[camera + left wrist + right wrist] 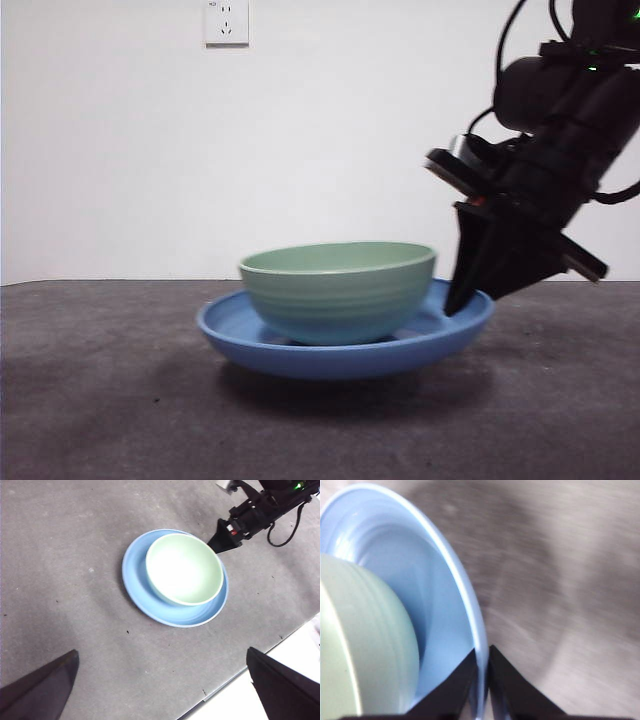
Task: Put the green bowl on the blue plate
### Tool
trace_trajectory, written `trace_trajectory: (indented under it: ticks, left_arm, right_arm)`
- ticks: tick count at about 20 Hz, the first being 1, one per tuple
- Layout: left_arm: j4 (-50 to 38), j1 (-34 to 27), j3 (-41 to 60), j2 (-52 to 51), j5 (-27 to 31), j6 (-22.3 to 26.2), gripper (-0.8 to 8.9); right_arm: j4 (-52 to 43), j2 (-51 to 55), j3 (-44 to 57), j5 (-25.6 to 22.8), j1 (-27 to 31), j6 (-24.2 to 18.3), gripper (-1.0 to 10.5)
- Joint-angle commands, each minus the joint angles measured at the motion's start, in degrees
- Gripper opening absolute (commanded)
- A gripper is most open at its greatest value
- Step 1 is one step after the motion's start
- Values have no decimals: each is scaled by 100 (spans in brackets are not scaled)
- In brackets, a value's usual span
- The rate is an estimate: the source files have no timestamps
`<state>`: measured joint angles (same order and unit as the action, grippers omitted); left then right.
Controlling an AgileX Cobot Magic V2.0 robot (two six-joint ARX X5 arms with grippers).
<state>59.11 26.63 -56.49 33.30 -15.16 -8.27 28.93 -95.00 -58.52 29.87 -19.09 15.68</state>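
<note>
The green bowl [335, 295] stands upright inside the blue plate [300, 355] in the middle of the dark table. In the front view the plate's right side sits a little higher than its left. My right gripper [458, 305] comes down from the upper right, and its jaws are closed on the plate's right rim [479, 630], next to the bowl [360, 645]. The left wrist view shows the bowl [185, 567], the plate [137, 580] and the right gripper [212, 544] from above. My left gripper [161, 652] hangs high above the table, open and empty.
A white wall with a socket [226, 20] stands behind the table. The table's edge [250, 675] runs close to the plate in the left wrist view, with a white floor beyond it. The right arm's cables [285, 530] hang over the table.
</note>
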Motion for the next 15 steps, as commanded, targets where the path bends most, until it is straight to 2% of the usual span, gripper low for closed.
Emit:
trace_trajectory:
  ticks: [1, 9, 15]
  left_arm:
    - [-44, 17, -98, 20, -31, 28, 626]
    - [-44, 17, -98, 20, -31, 28, 626]
    - [-42, 17, -98, 20, -31, 26, 626]
  right_arm:
    - [-297, -46, -151, 79, -188, 439, 14]
    - [-964, -232, -155, 227, -367, 1051, 14]
    - [-1054, -616, -160, 160, -404, 1084, 14]
